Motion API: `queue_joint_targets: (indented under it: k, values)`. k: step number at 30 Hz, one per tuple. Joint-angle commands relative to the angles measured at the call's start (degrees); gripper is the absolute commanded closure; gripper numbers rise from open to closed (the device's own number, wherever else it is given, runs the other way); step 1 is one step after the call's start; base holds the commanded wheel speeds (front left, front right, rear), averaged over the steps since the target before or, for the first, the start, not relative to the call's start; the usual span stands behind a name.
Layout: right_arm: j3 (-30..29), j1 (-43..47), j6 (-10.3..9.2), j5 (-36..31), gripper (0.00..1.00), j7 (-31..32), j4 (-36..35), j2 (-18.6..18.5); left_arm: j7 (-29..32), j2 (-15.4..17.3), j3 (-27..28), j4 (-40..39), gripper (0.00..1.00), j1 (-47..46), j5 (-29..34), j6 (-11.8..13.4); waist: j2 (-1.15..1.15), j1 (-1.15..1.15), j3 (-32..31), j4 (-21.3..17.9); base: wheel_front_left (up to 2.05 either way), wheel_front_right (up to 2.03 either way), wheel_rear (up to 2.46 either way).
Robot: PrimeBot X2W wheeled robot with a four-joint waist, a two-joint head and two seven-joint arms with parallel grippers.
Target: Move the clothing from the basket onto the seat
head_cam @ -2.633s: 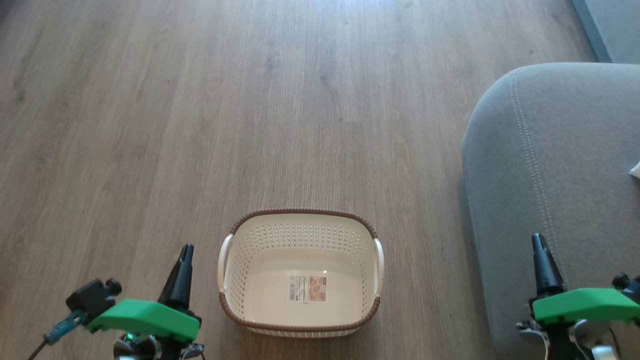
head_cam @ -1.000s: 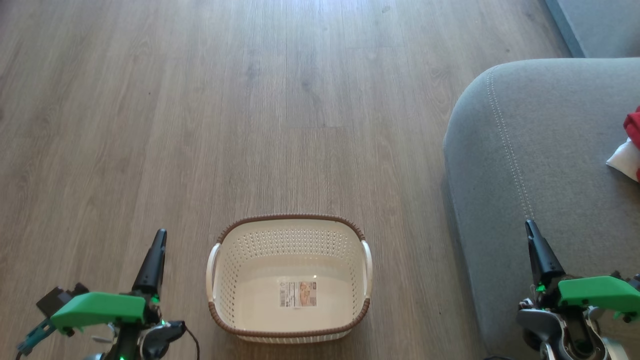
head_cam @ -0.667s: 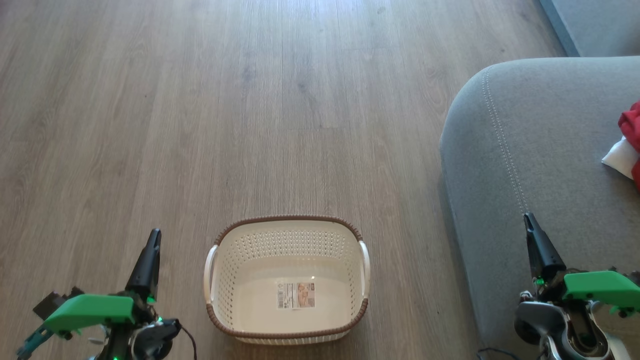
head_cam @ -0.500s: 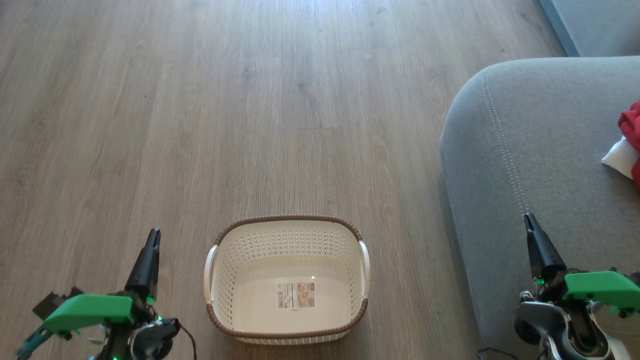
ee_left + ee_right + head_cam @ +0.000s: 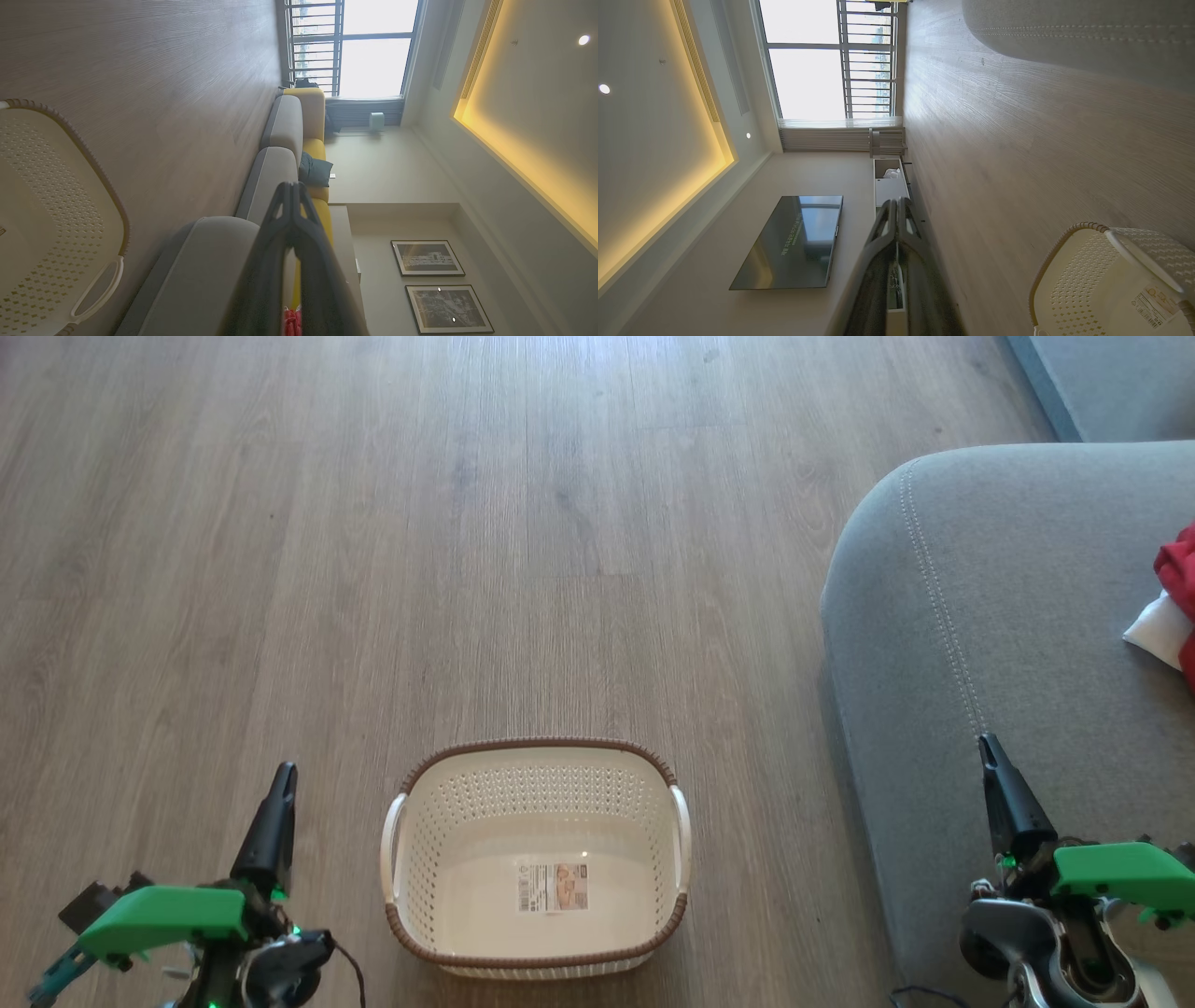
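Clothing (image 5: pixel 1178 581), red and white, lay on seat (image 5: pixel 1027 616) at head view's right edge. Basket (image 5: pixel 537 749) stood on floor (image 5: pixel 467 523) beside seat, label sticker (image 5: pixel 553 886) showing on its base. My left hand (image 5: pixel 283 782) was closed, empty, left of basket. My right hand (image 5: pixel 988 749) was closed, empty, seen against seat.

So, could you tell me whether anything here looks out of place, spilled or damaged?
Nothing stands out. The basket stands upright and empty on the wooden floor, undamaged as far as shows, and the clothing lies on the seat at the head view's right edge.
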Motion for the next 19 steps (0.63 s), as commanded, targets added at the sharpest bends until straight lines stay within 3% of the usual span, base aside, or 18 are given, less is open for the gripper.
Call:
queue_joint_targets:
  k: [1,19]
  values:
    - [1.0,-2.9,0.0,0.3,1.0,0.4,-1.9,-0.8,0.4,0.4,2.4,-1.7,1.0,-3.4,0.2,-0.5,0.0,0.0,0.0,0.0,0.0,0.0,0.0]
    - [1.0,-2.9,0.0,0.4,1.0,0.4,-1.9,-0.8,0.7,0.2,2.7,-1.6,1.0,-3.4,0.5,-0.5,0.0,0.0,0.0,0.0,0.0,0.0,0.0]
